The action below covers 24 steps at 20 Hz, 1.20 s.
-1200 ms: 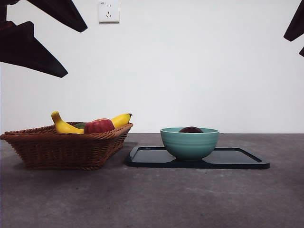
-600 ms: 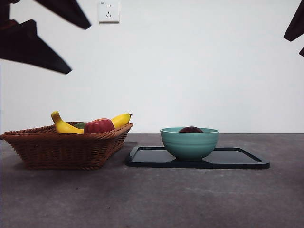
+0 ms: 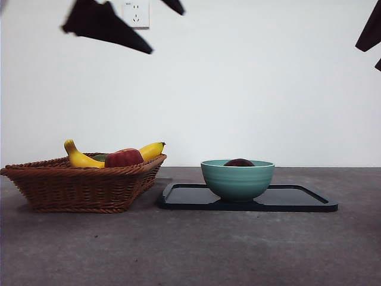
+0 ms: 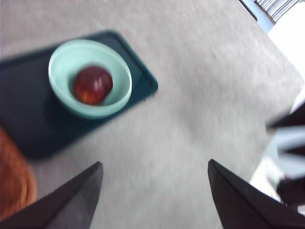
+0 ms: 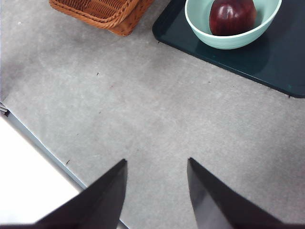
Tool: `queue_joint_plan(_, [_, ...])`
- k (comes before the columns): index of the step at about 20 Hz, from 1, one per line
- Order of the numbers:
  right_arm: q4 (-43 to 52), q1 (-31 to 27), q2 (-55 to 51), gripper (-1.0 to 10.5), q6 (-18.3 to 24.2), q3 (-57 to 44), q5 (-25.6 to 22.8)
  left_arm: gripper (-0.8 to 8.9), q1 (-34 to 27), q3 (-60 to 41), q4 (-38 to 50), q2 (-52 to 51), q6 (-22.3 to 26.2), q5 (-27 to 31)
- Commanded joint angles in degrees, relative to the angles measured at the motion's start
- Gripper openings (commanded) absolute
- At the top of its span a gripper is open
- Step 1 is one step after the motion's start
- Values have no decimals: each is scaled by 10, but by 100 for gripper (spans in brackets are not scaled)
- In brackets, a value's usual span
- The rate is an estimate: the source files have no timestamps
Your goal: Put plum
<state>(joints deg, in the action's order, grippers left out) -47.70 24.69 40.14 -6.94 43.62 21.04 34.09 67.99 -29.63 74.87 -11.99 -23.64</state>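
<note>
Left gripper [image 4: 155, 191] hangs high above the surface [image 3: 190, 250] with its jaws spread apart and nothing between them, showing in the front view as a dark shape at the top left. From left to right stand a wicker basket [image 3: 83, 187] holding a banana [image 3: 80, 158] and a red apple [image 3: 124, 158], then a dark tray [image 3: 297, 199] bearing a teal bowl [image 3: 237, 180], inside which the plum [image 5: 232, 15] rests. Right gripper [image 5: 157, 191] waits at the upper right, jaws likewise apart and empty.
</note>
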Motion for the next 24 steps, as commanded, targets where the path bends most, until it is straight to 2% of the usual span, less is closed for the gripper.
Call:
queue_joint_plan(1, [4, 3, 2, 202, -6, 3, 2, 349, 6, 83, -3, 71, -8, 16])
queue_joint_plan(6, [-8, 3, 2, 202, -6, 3, 2, 349, 12, 256, -55, 229, -7, 54])
queue_joint_plan(12, [-22, 3, 2, 202, -6, 3, 2, 349, 33, 388, -72, 380, 7, 110])
queue_joint_plan(16, [-28, 3, 2, 202, -6, 3, 1, 348, 45, 439, -76, 452, 17, 135])
queue_joint_plan(24, [-31, 3, 2, 202, -6, 3, 1, 349, 64, 450, -81, 525, 51, 156])
